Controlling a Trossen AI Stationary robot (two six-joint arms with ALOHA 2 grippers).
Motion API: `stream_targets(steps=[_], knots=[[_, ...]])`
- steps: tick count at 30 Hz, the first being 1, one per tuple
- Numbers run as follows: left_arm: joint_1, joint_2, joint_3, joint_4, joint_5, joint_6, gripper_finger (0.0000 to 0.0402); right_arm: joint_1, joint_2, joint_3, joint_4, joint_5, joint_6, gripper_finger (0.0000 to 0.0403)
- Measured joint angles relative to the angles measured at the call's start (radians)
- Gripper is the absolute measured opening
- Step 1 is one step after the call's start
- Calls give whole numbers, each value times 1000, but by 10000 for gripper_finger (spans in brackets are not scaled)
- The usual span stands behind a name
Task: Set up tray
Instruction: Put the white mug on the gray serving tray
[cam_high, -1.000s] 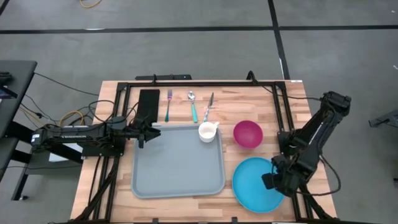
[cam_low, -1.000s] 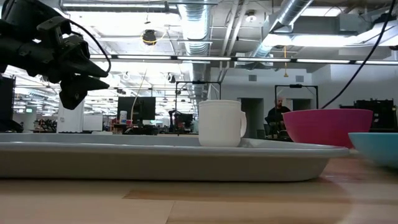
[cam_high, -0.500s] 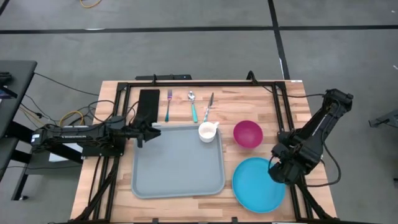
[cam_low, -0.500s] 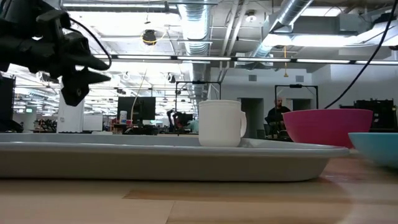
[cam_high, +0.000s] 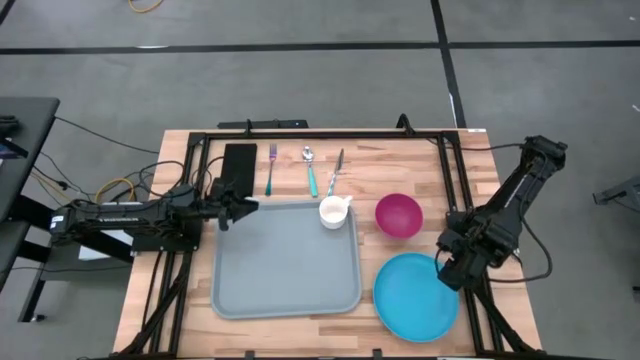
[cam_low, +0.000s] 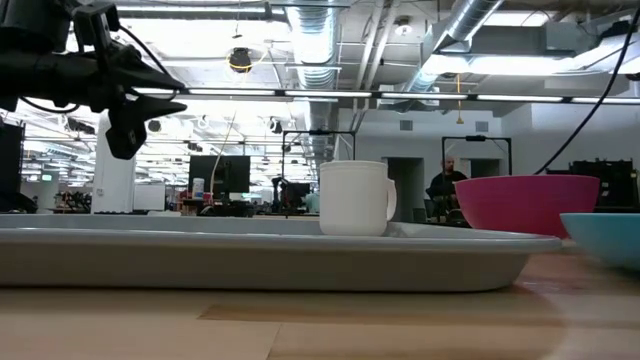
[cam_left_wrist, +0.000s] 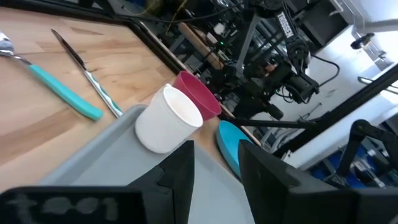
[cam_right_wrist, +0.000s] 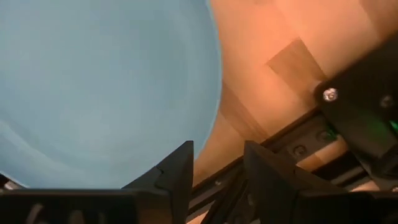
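My right gripper has lifted off the blue plate and drawn back toward its right rim, fingers apart and empty. My left gripper, also empty and apart, has risen over the far-left corner of the tray, which holds only the white cup; the plate seems next.

2 black arms w/ cables, dark two-finger claws.

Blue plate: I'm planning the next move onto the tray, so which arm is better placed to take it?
Probably the right. The right gripper hangs open at the blue plate's rim, while the left gripper sits across the tray, by the black napkin.
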Motion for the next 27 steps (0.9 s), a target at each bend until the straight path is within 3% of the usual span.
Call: stream_targets(steps=[7, 19, 27], knots=[[0, 0, 0, -1, -36, 0, 112, 0, -14, -45, 63, -4, -30, 134], [0, 0, 0, -25, -62, 2, 112, 0, 3, -63, 97, 38, 117, 195], [0, 0, 0, -47, -62, 6, 112, 0, 63, -63, 127, 47, 120, 194]])
